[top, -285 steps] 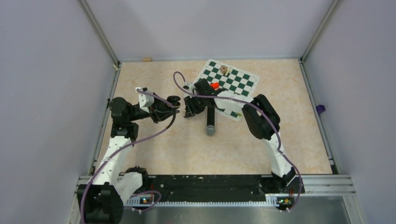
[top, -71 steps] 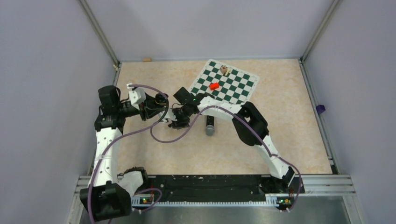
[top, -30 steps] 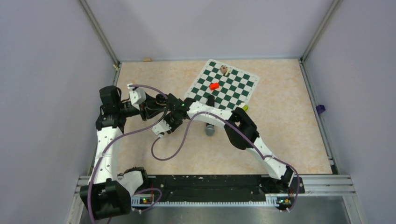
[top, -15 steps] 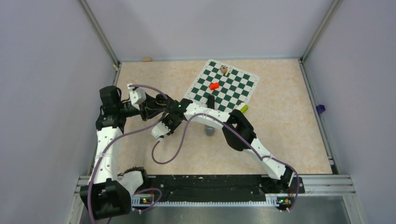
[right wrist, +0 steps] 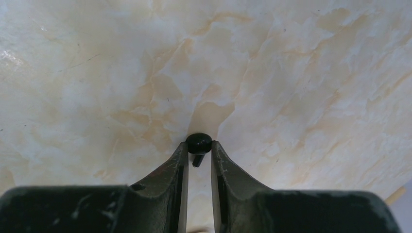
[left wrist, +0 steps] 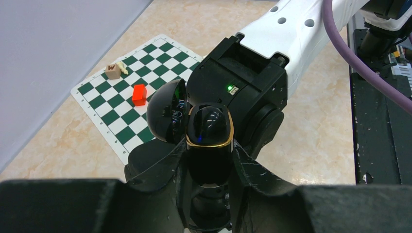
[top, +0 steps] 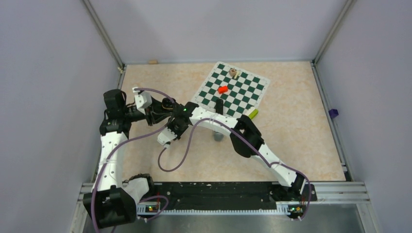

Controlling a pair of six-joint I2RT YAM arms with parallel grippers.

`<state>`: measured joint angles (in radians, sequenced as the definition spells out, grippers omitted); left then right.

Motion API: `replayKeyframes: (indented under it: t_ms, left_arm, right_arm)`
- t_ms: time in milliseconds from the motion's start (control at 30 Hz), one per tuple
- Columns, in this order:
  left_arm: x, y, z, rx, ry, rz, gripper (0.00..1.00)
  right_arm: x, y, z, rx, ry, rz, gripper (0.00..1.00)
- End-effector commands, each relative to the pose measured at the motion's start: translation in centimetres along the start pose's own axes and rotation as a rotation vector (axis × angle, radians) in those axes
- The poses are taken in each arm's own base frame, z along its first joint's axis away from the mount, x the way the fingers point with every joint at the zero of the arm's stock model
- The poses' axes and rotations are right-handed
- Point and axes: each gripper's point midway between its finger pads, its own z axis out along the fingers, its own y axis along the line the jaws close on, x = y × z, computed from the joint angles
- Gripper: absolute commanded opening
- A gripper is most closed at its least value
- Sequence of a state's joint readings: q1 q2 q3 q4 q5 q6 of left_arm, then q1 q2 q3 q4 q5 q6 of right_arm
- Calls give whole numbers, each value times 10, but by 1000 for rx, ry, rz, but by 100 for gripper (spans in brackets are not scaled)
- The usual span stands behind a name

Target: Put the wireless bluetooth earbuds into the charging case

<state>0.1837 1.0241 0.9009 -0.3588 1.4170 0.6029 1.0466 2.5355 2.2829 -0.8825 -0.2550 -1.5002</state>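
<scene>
My left gripper (left wrist: pixel 210 151) is shut on the charging case (left wrist: pixel 210 162), a glossy black case with a gold rim, held upright with its domed lid (left wrist: pixel 167 118) swung open to the left. In the top view the left gripper (top: pixel 163 108) sits at the table's left, with the right arm's wrist right beside it. My right gripper (right wrist: pixel 199 146) points down at the bare marble top, its two fingertips pressed against the sides of a black earbud (right wrist: pixel 199 142) whose short stem shows between them. In the top view the right gripper (top: pixel 171 133) hides this earbud. No other earbuds show.
A green-and-white chessboard mat (top: pixel 241 95) lies at the back with a red piece (top: pixel 223 89) and a small wooden cube (top: pixel 233 73) on it. A black microphone (top: pixel 219 106) lies partly under the right arm. A yellow-green block (top: pixel 253 113) sits beside the mat.
The right arm has reached further left and nearer, and its jaws have narrowed onto the black earbud. The left arm and the case have shifted a little to the left.
</scene>
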Motion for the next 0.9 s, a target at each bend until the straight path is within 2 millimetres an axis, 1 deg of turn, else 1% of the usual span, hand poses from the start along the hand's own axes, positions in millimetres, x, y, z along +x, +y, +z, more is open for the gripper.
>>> replayKeyframes:
  t_ms: [0, 67, 100, 200, 267, 367, 467, 500, 533, 667, 733, 867]
  left_arm:
    - [-2, 1, 0, 13, -12, 26, 0]
    - [-1, 1, 0, 13, -11, 30, 0]
    - [-2, 0, 0, 12, -11, 33, 0]
    - [-2, -1, 0, 15, -13, 33, 0]
    - [-1, -1, 0, 15, -13, 43, 0]
    - [-1, -2, 0, 14, -13, 55, 0]
    - [-3, -4, 0, 18, -18, 66, 0]
    - [-3, -4, 0, 19, -18, 68, 0]
    - [-3, -5, 0, 21, -19, 68, 0]
    - [-3, -6, 1, 23, -20, 75, 0]
    - [-1, -5, 2, 20, -19, 71, 0]
    - [2, -3, 5, 19, -18, 61, 0]
  right_arm:
    - [7, 52, 34, -172, 19, 65, 8]
    - [3, 37, 24, -122, 11, 90, 6]
    - [-1, 26, 16, -81, 1, 115, 5]
    - [-18, 6, -18, -3, -40, 189, 3]
    - [-28, 2, -42, 28, -62, 232, 2]
    - [-39, 2, -76, 73, -83, 299, 0]
    - [-42, 11, -100, 102, -71, 366, 0]
    - [-41, 13, -107, 114, -64, 386, 0]
    - [-39, 13, -118, 137, -62, 415, 0]
    - [-31, 19, -144, 189, -86, 511, 0]
    - [-29, 23, -159, 211, -125, 575, 0]
    - [-19, 21, -197, 290, -220, 711, 0]
